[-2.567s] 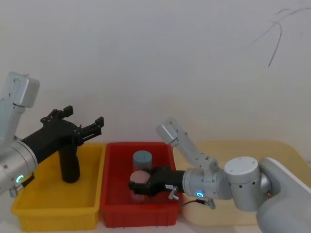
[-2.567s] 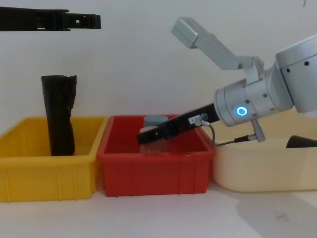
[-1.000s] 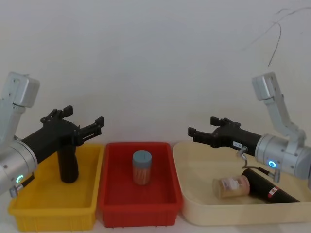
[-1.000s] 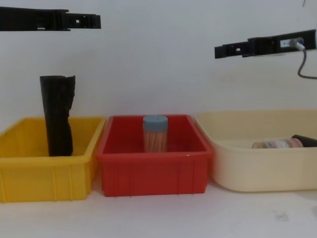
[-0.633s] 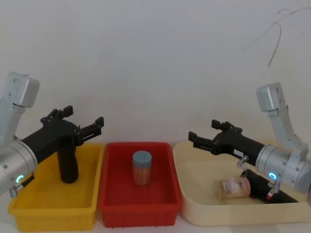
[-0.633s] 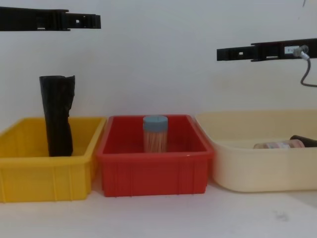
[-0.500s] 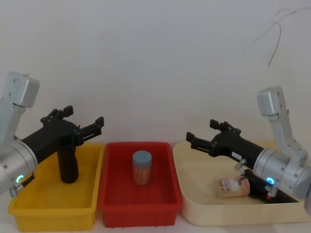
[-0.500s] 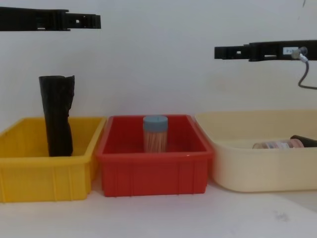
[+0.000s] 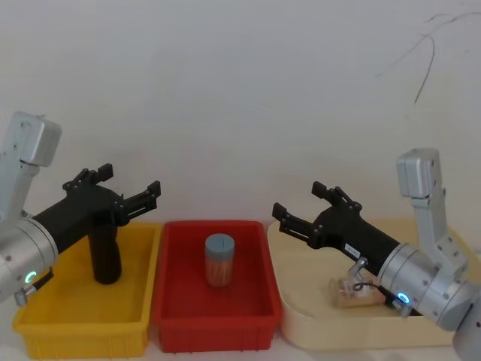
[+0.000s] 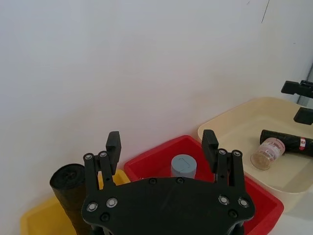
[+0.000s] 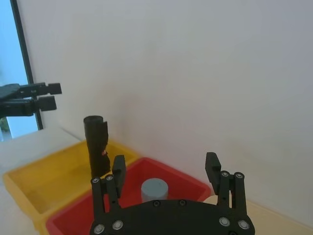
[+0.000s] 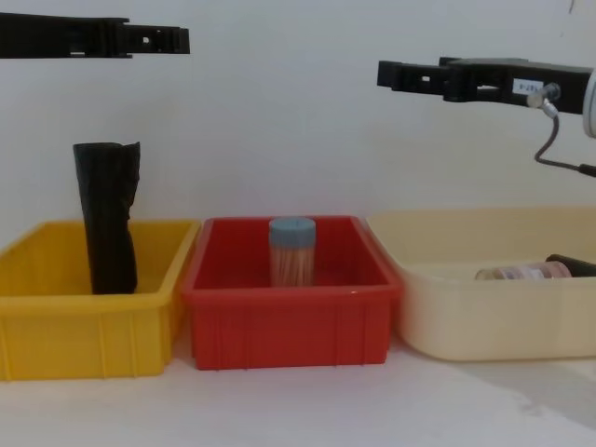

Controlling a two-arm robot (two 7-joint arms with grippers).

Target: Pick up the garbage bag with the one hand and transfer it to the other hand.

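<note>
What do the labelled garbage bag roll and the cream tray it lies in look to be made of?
The garbage bag looks like tightly rolled thin black plastic film, faintly glossy, with a small red-and-white band that is probably paper or a sticker. The cream tray looks like moulded rigid plastic, smooth and matte, going by its rounded rim and even colour.

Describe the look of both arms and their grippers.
Both arms are pale grey with rounded joints and a glowing blue ring near the wrist. The left gripper and right gripper are black with two slim fingers. A thin grey cable loops under the right wrist.
</note>
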